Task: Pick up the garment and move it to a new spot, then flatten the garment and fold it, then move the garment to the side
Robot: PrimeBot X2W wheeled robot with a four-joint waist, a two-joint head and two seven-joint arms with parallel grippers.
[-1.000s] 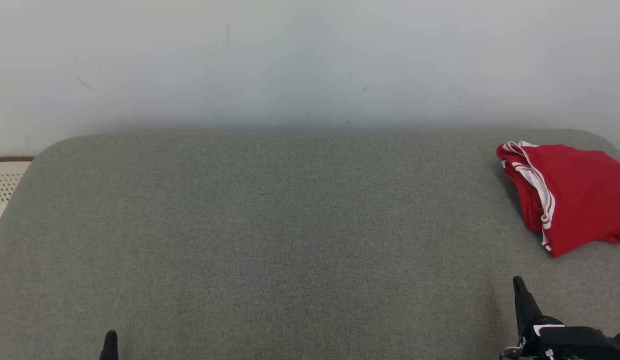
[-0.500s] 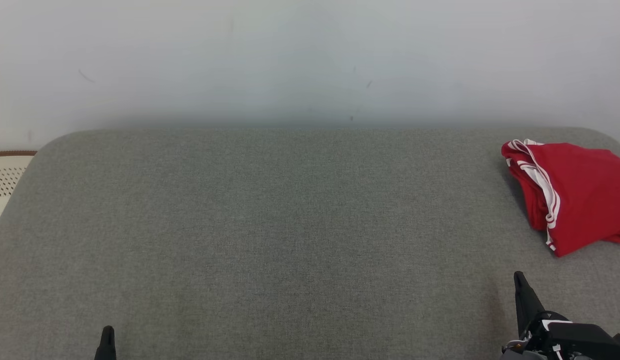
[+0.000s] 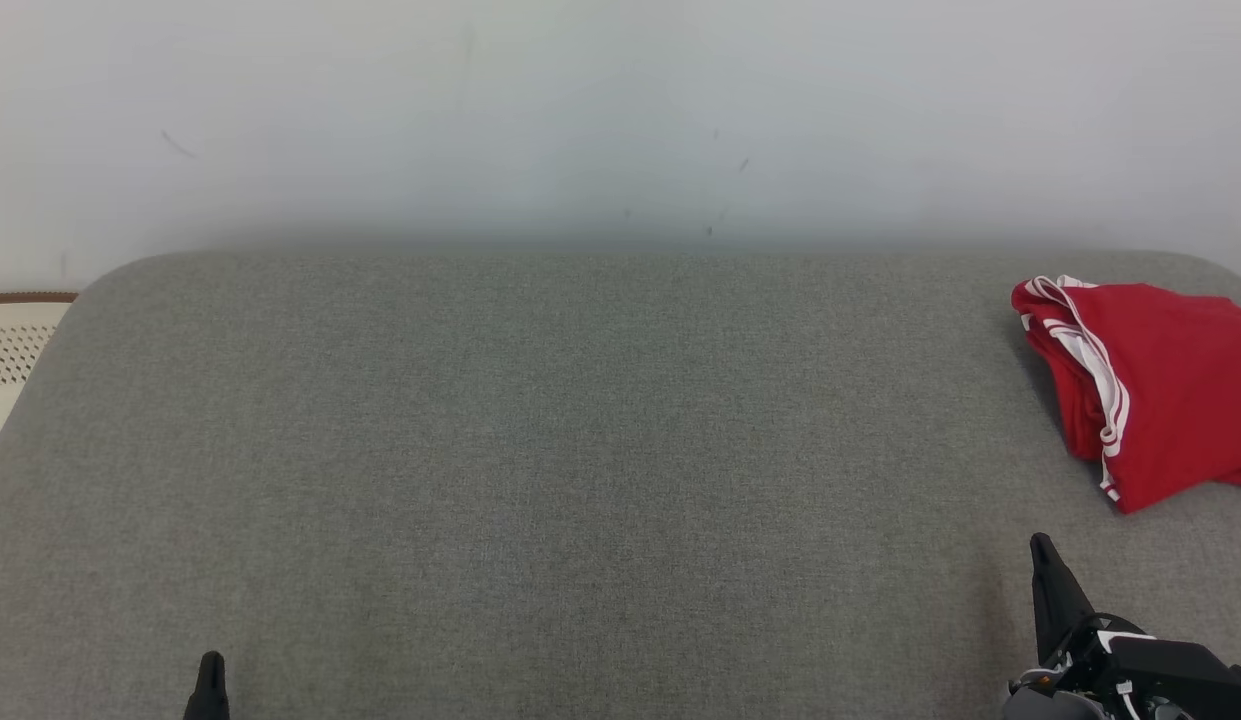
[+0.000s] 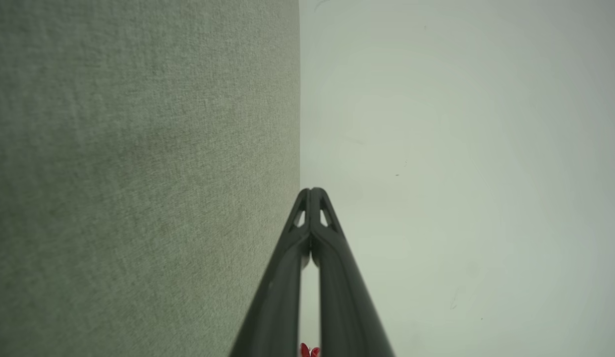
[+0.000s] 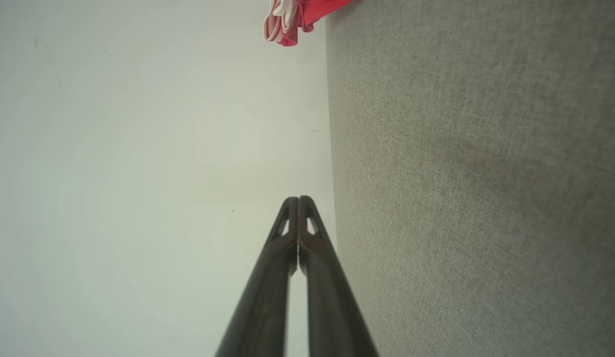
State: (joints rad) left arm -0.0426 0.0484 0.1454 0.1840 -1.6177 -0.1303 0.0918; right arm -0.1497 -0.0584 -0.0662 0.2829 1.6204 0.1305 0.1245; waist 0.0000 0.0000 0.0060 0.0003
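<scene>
Garment (image 3: 1160,390) beyond right gripper (image 3: 1042,548).

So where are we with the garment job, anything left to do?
Looks done: the red garment lies folded in a compact bundle at the right edge of the grey surface. In hand: nothing; left hand and right hand are both shut, empty, apart from it. Left: probably nothing, though the fold looks slightly untidy.
</scene>
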